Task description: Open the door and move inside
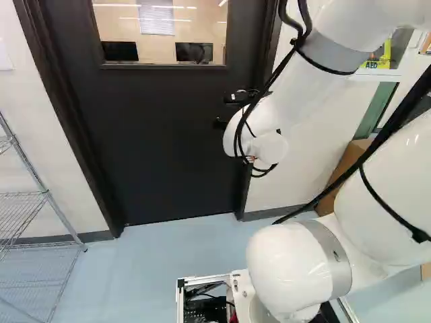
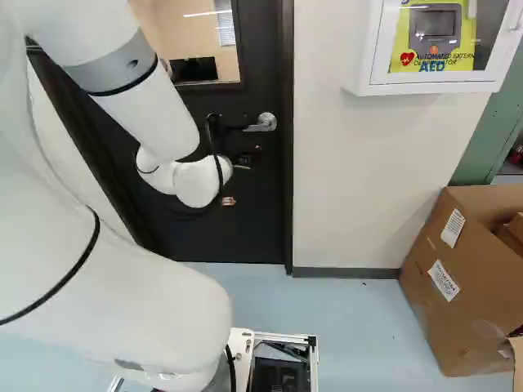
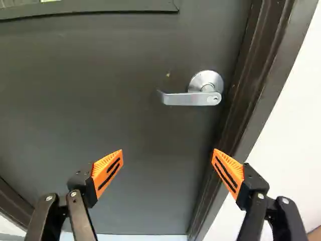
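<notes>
The claw stands wide open with nothing between its fingers; it faces the door, short of the handle. The handle sits near the door's latch edge, beyond the window's lower corner, its free end pointing away from the frame; the door looks shut, so the step in hand is probably to reach the lever; the claw wants to shift a little towards the frame and up, then close on the lever well out from its hub, where turning should be easier; the finger nearer the frame could scrape the moulding, so a square approach is wise; which way the door swings I cannot tell.

Open floor lies before the threshold; the box and rack flank it, and both jambs need watching when the base drives through; the cabinet juts from the wall beside the frame.
</notes>
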Robot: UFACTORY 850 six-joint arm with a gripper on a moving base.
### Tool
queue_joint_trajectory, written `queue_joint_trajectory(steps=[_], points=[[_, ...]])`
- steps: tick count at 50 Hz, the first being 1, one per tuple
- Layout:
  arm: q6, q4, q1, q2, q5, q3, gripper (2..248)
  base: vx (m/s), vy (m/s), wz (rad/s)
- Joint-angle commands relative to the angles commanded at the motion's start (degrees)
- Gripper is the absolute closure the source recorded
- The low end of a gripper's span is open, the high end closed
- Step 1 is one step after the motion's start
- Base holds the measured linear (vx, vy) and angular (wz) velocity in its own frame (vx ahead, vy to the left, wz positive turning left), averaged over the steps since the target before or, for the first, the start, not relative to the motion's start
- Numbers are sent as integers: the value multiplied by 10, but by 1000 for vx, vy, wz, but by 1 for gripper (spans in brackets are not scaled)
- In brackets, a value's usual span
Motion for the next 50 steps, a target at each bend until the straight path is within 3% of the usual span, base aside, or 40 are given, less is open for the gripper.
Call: queue_joint_trajectory(steps=[50], points=[[0, 0, 20, -37, -7, -100, 3, 0, 0, 0]])
